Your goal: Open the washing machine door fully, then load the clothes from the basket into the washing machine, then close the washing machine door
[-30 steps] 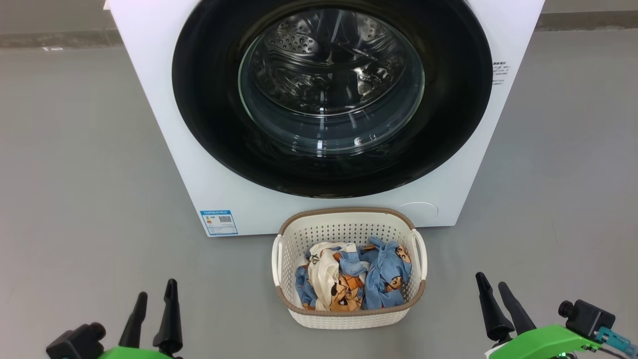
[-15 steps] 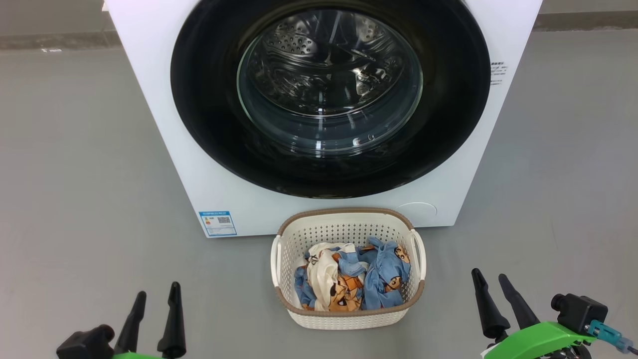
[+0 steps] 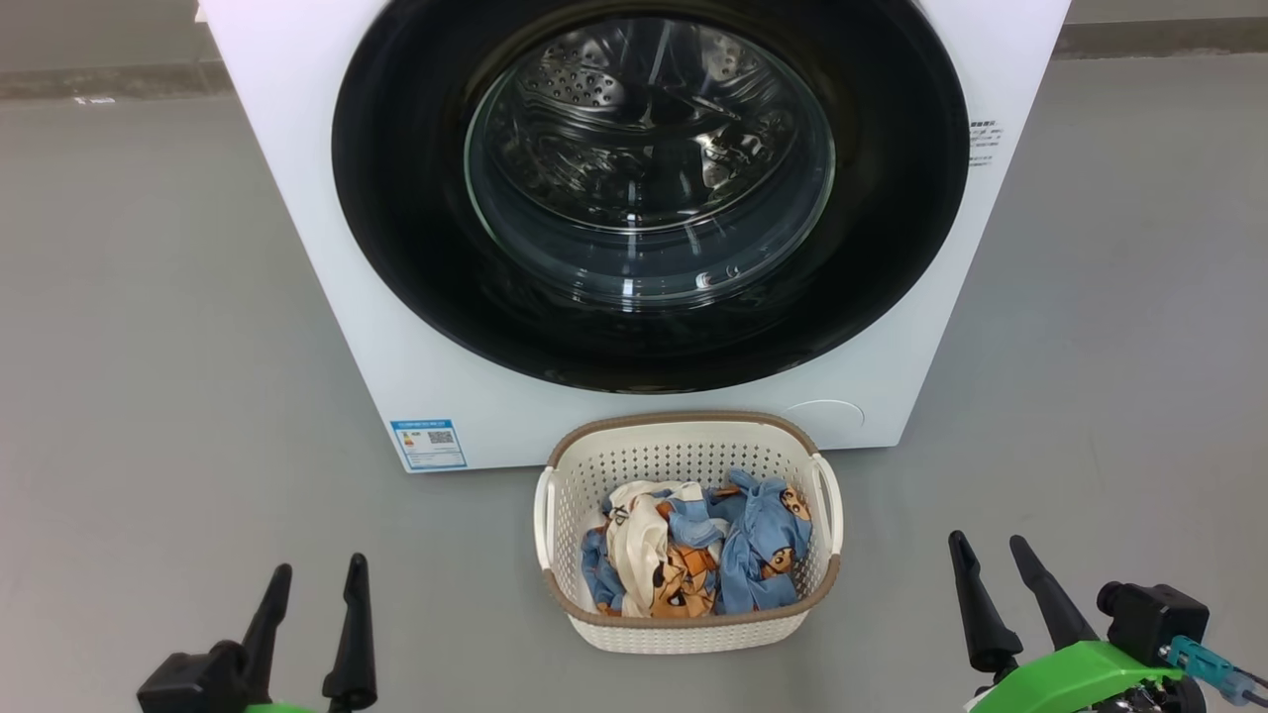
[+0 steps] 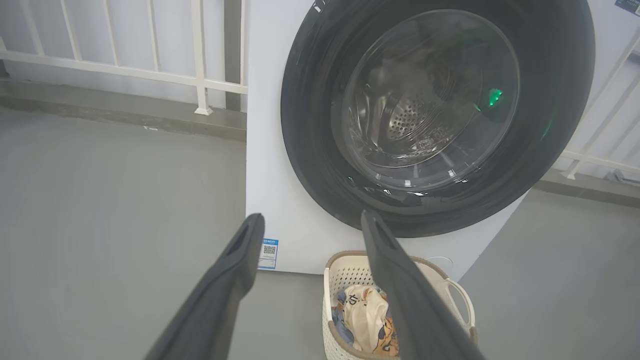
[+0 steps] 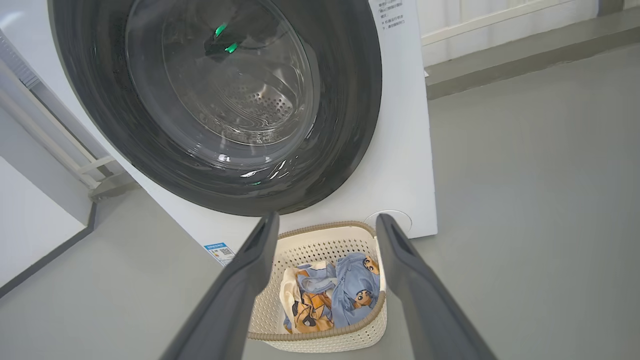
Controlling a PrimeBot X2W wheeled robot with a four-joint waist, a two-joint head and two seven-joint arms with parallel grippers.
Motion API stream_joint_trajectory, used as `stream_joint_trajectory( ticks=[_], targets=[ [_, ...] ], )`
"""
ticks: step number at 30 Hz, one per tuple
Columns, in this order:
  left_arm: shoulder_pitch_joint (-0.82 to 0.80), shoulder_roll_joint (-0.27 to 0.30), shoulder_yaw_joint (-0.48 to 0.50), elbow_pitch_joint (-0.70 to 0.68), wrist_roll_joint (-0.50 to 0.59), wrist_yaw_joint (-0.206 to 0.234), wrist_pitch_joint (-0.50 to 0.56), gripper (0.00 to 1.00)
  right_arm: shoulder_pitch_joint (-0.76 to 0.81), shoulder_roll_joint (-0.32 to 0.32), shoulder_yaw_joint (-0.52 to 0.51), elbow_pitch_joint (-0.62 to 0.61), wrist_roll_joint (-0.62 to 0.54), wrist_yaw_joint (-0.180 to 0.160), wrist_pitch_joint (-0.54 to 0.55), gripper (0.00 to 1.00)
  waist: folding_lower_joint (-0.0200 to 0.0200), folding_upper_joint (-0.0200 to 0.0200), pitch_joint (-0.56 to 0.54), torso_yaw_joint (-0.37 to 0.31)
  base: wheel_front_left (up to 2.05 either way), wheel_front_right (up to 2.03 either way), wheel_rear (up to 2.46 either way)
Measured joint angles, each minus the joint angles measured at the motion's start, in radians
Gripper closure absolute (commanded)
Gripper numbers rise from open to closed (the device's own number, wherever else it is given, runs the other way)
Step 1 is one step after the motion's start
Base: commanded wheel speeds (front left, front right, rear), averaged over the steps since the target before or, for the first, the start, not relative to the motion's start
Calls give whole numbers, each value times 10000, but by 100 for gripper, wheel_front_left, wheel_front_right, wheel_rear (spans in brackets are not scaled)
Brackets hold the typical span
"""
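Note:
The white washing machine point(image 3: 347, 297) stands straight ahead. Its round black-rimmed door point(image 3: 872, 218) sits shut against the front, the steel drum visible through the glass. On the floor just before it stands the cream basket point(image 3: 684, 634) holding blue and cream clothes point(image 3: 693, 555). My left gripper point(image 3: 319, 572) hovers open at the lower left, well left of the basket, nothing between its fingers. At the lower right my right gripper point(image 3: 987, 543) is also open and empty. The left wrist view shows the door point(image 4: 310, 125) and basket point(image 4: 457, 292); the right wrist view shows the door point(image 5: 350, 100), basket point(image 5: 320, 245) and clothes point(image 5: 350, 290).
Grey floor point(image 3: 149, 347) spreads on both sides of the machine. A white railing point(image 4: 150, 75) on a low kerb runs behind it. A blue label sticker point(image 3: 428, 444) marks the machine's lower left front.
The head view has shifted slightly, so the machine and basket sit a little further left. Both grippers stay open and have drifted a little inside the view.

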Motion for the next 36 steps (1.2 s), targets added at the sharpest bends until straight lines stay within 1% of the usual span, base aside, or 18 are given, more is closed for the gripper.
stream_joint_trajectory(
  ticks=[11, 36],
  targets=[
    [1, 56, -25, -84, 1072, 0, -253, 0, -1, 4, -109, -15, -1185, 0, -267, 0, 0, 0, 42, -79, 0, 0, 0],
    [-5, 58, 207, 297, 1164, -2, -255, 0, -1, 56, -251, -113, -1313, 0, -270, 0, 0, 0, 149, -137, 1, 2, -3]
  ],
)
